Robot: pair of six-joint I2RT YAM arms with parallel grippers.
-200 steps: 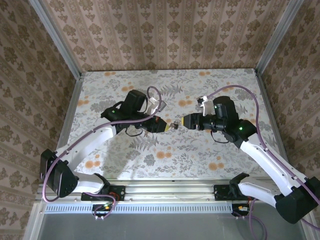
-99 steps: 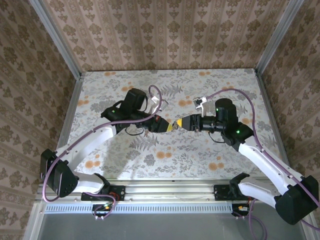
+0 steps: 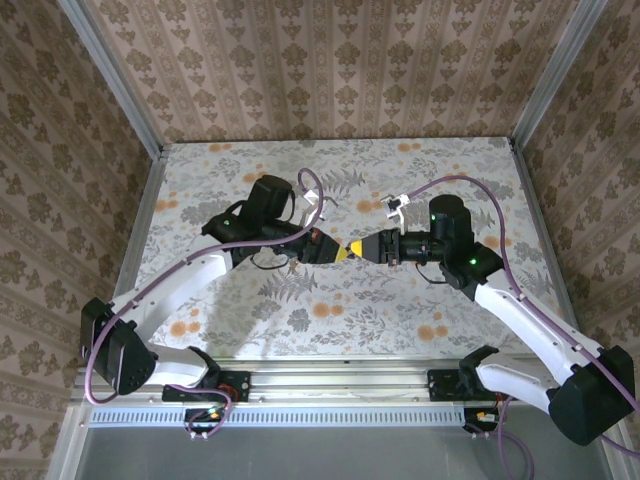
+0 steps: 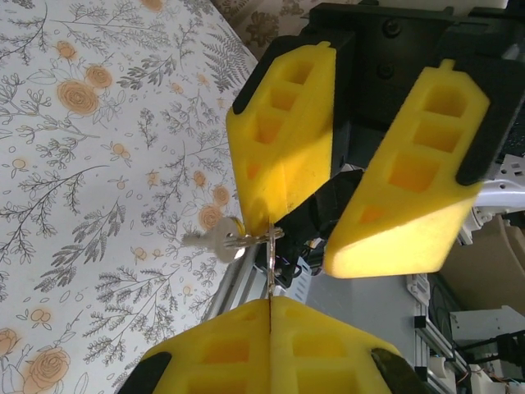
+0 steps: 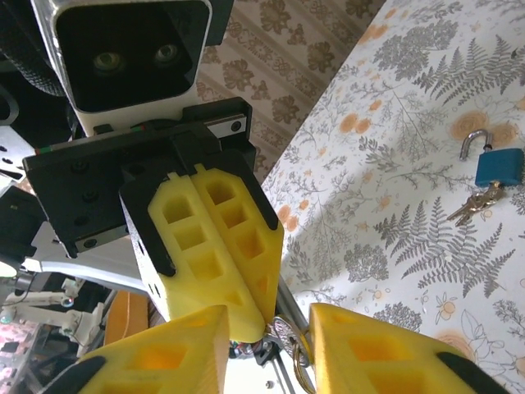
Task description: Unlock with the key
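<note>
Clamping a silver key edge-on between its pressed-together yellow pads (image 4: 328,349), the left gripper (image 4: 269,305) hangs over the middle of the flowered table (image 3: 300,320), the ring dangling from the key. Facing it tip to tip, the right gripper (image 5: 271,332) has its jaws apart, one finger either side of the ring. In the right wrist view a blue padlock (image 5: 498,167) lies on the table, more keys (image 5: 469,205) just beside it.

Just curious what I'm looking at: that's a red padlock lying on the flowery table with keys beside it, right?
Not red. The padlock is blue, lying on the flowery table with keys beside it; the right wrist view shows it.
</note>
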